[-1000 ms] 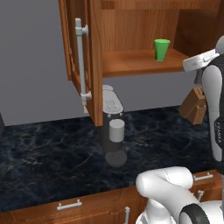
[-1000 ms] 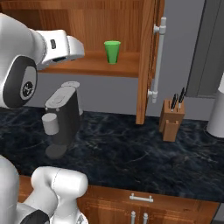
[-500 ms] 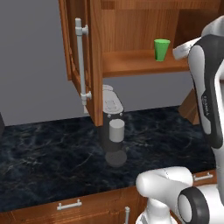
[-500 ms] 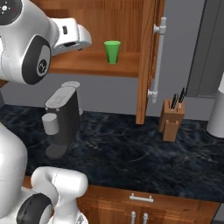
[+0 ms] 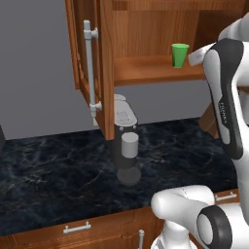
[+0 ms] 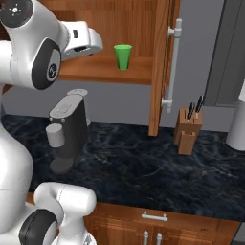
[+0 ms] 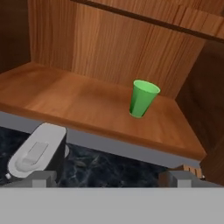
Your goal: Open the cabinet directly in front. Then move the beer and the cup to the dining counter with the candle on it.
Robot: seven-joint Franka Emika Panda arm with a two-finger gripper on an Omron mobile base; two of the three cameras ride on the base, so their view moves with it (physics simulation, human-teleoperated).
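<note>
The end effector (image 7: 112, 177) has swung up and in toward the cabinet (image 6: 160, 62) since a second ago, and the arm now stands taller in both base views. Its fingers (image 7: 43, 176) are spread wide apart and hold nothing. The cup (image 7: 142, 98) stands upright on the cabinet shelf (image 7: 61, 98), ahead of the end effector and a bit to its right in the hand view, not touching it. It is the one thing standing in the cabinet. There is bare shelf all around the cup, and the shelf's front edge lies between it and the end effector. Both doors (image 5: 92, 73) hang open. Below the end effector sits the coffee machine (image 6: 69, 127) on the dark surface (image 6: 143, 167), with a knife block (image 6: 187, 129) farther right.
</note>
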